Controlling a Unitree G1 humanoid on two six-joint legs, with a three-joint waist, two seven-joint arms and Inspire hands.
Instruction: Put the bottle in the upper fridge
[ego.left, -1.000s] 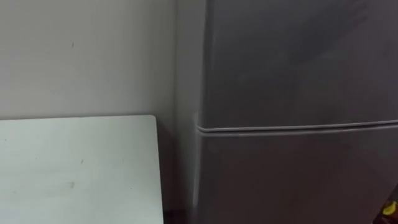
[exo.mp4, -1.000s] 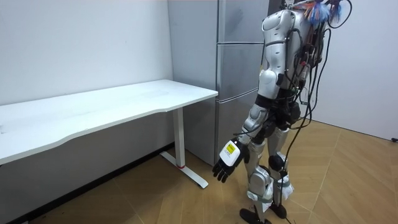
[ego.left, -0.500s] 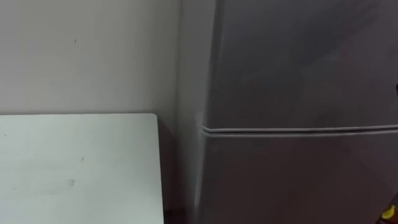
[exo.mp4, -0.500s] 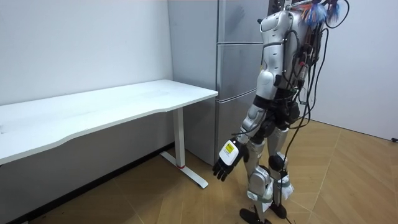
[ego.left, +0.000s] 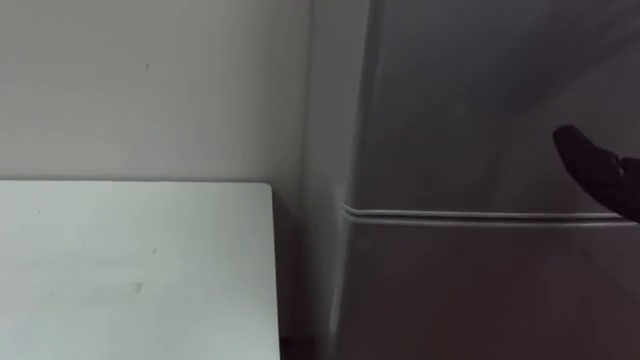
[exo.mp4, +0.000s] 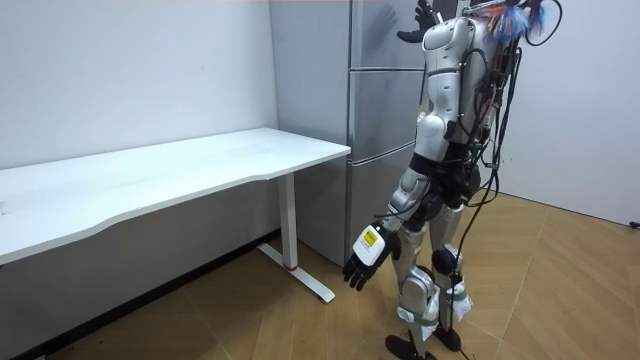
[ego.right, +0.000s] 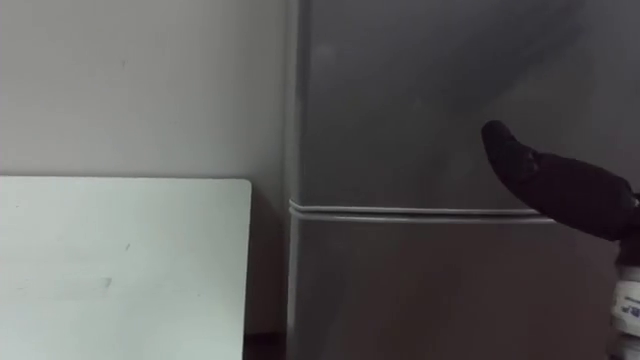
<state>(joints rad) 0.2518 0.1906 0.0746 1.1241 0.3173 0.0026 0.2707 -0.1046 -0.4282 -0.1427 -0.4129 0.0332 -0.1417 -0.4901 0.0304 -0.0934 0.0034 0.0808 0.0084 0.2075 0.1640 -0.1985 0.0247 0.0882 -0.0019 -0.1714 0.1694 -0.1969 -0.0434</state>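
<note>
Starting with the left eye view, a grey fridge (ego.left: 450, 100) takes up the right half of the frame. A pale seam (ego.left: 480, 214) runs level across it, between the upper door (ego.left: 470, 70) above and the lower door (ego.left: 480, 290) below. At the right edge, just above that seam, the right hand (ego.left: 600, 180) comes in as a dark shape in front of the upper door, its tip pointing toward the upper left. I cannot tell whether it touches the door. A white table (ego.left: 130, 270) fills the lower left of the frame, its corner close beside the fridge, with a plain light wall (ego.left: 150, 90) above it. In the right eye view the same hand reaches further in from the right and crosses the seam line, and it holds nothing that I can see. In the room view the robot stands on a wooden floor (exo.mp4: 560, 290) directly before the fridge. The right hand is up at head height in front of the upper door, fingers spread and straight. The left hand (exo.mp4: 360, 268) hangs low at the frame's centre, fingers loose and empty. Both doors look closed. Where the bottle is, I cannot tell.
</note>
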